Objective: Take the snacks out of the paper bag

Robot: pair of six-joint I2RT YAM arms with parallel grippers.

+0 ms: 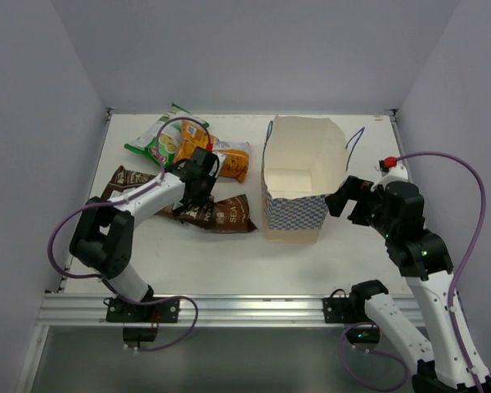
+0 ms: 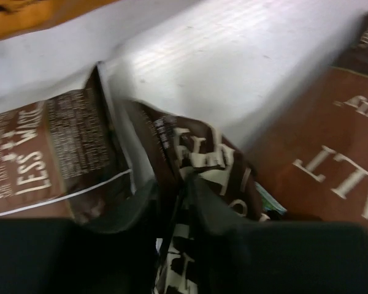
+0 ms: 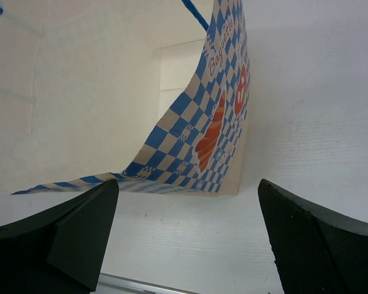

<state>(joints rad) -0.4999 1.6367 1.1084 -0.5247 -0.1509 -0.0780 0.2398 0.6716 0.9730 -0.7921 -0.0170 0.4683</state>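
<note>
On the white table [image 1: 254, 262] in my top camera I count one paper bag [image 1: 295, 209], four snacks and two arms. All four snacks lie outside the bag, clustered to its left. The bag stands upright with its mouth open, blue-and-white checked outside and cream inside, and a thin blue string handle [image 1: 356, 139] shows on its right side.

One green and white packet [image 1: 157, 137] lies farthest back. One orange packet [image 1: 227, 160] lies just beside it, nearer the bag. Two are dark brown with white lettering: the first brown packet [image 1: 129, 182] left of the left arm, and the second brown packet [image 1: 227, 214] nearest me, where I read "SEA".

My left gripper [image 1: 198, 176] sits low over the brown packets. In its wrist camera the fingers [image 2: 218, 208] are closed narrow on a crumpled fold of the second brown packet, beside the first, which reads "LESS WASTE". At the right, the second brown packet shows "ALT".

My right gripper [image 1: 344, 199] is just beside the bag's near right corner, spread wide and holding nothing. Its camera shows an orange croissant drawing [image 3: 211, 131] and red script on the bag that I cannot read with certainty.
</note>
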